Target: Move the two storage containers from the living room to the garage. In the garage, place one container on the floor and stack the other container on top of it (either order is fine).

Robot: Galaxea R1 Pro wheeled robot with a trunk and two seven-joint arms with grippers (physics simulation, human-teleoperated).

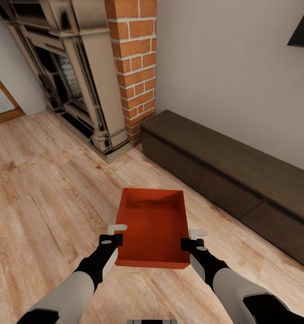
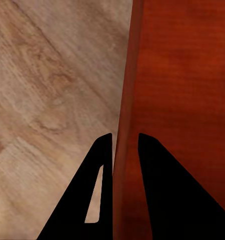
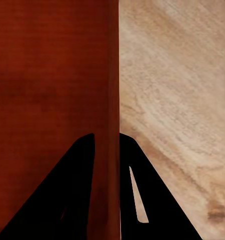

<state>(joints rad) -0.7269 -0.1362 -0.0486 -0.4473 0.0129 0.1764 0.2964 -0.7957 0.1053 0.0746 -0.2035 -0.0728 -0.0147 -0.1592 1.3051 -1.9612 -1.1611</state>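
While the room is still the living room: nothing of the garage is in sight, so the whole carry lies ahead.
Wood floor point(image 1: 39, 189): light planks run under everything, with the fireplace point(image 1: 66, 72) and brick chimney point(image 1: 136, 63) at the far side.
Low bench point(image 1: 224, 175): dark, along the wall to the right, near the container's far right corner; turning the base that way could clip it.
Storage container point(image 1: 153, 227): one orange-red box, open top, between both arms in front of the robot; I cannot tell whether it rests on the planks or is already lifted.
Left gripper point(image 2: 125, 145): closed to a narrow gap astride the box's left wall, one finger inside, one outside.
Right gripper point(image 3: 107, 142): pinches the right wall the same way.
Main risk: thin walls held near one end; uneven arm motion could twist or drop the box.
View difference: wrist views show fingers straddling each wall; head view shows the surroundings.
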